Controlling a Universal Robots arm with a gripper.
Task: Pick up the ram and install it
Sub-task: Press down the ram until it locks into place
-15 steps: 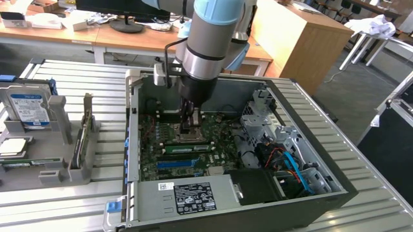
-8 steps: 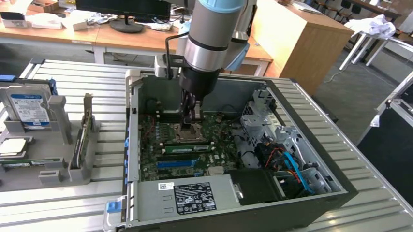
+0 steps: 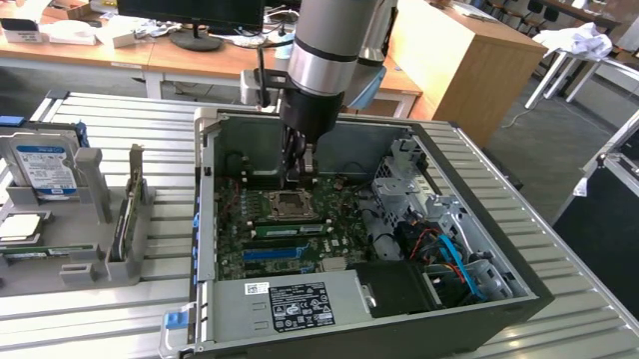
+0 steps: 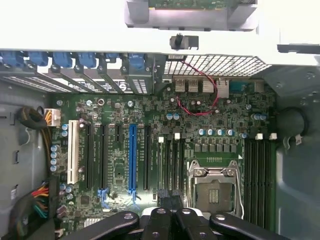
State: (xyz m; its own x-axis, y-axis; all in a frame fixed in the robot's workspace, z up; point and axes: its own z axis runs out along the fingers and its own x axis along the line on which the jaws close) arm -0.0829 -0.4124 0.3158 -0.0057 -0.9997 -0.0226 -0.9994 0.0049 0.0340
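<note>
The ram [image 3: 127, 215] is a thin green board standing on edge in a grey holder [image 3: 85, 250] at the exterior view's left, outside the computer case; its edge also peeks in as the ram [image 4: 200, 3] in the wrist view. My gripper [image 3: 299, 173] hangs inside the open case, well above the motherboard [image 3: 239, 247] beside the CPU socket [image 3: 289, 202]. In the wrist view the gripper [image 4: 170, 196] is shut with nothing between its dark fingers. Black memory slots [image 4: 260, 180] lie past the CPU socket [image 4: 212, 189], and a long blue slot [image 4: 132, 160] runs on the other side.
A silver hard drive [image 3: 45, 168] with a blue-white label stands in the same holder. The case walls [image 3: 205, 194] ring the motherboard, with a drive cage [image 3: 409, 187], cables [image 3: 450, 250] and a power supply [image 3: 299, 307] inside. Blue card latches [image 4: 65, 59] line one case edge.
</note>
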